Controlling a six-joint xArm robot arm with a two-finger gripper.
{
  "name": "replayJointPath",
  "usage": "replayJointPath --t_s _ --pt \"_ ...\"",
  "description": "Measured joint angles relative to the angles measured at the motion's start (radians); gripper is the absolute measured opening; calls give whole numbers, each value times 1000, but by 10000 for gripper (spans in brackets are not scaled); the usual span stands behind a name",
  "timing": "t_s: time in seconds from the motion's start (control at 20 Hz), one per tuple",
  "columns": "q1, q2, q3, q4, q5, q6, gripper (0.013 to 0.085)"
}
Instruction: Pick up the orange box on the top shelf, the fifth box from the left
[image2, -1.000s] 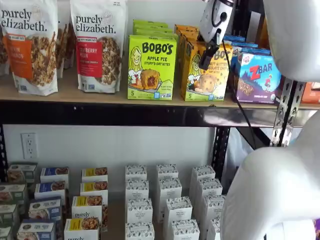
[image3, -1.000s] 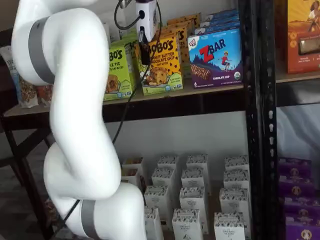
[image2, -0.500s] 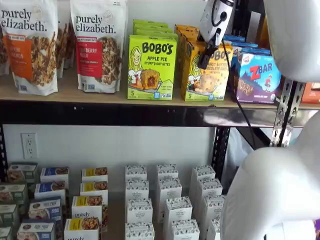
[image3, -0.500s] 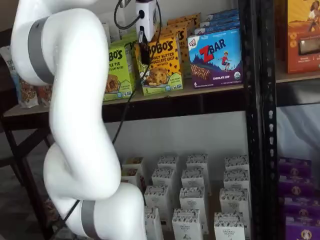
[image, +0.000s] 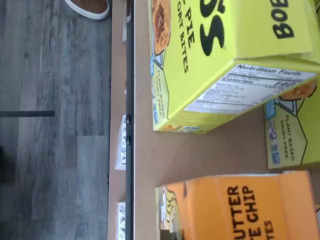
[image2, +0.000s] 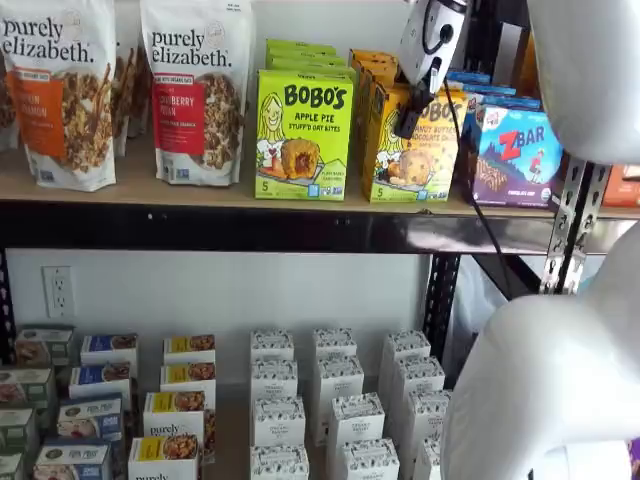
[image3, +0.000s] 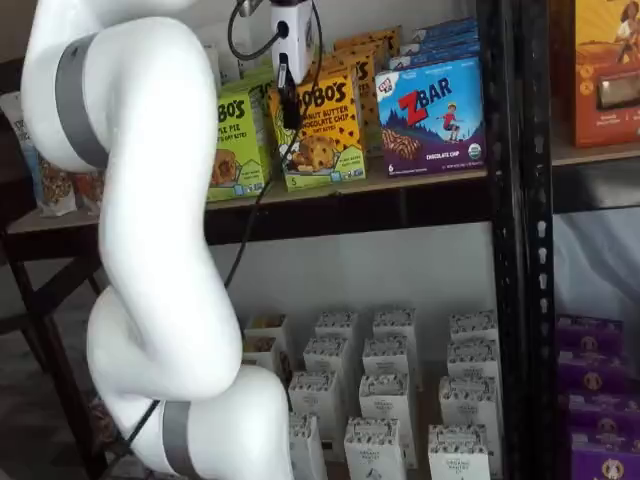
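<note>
Two shelves (image2: 200, 225), grey plank floor (image: 55, 125).

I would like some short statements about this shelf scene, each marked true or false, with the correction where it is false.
1. The orange box stands on the top shelf. True.
2. A green Apple Pie box stands beside the orange box. True.
3. The hand is down at the lower level. False: it is at the front of the orange box on the top shelf.
4. The ZBar box lies flat on its face. False: it stands upright.
5. Granola bags share the top shelf. True.
</note>
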Motion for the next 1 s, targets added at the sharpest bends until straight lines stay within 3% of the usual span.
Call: replayJointPath --t_s 0.95,1.0 --pt "-6 -5 7 12 -6 -5 530" --pt "-6 -6 8 12 -6 -5 490"
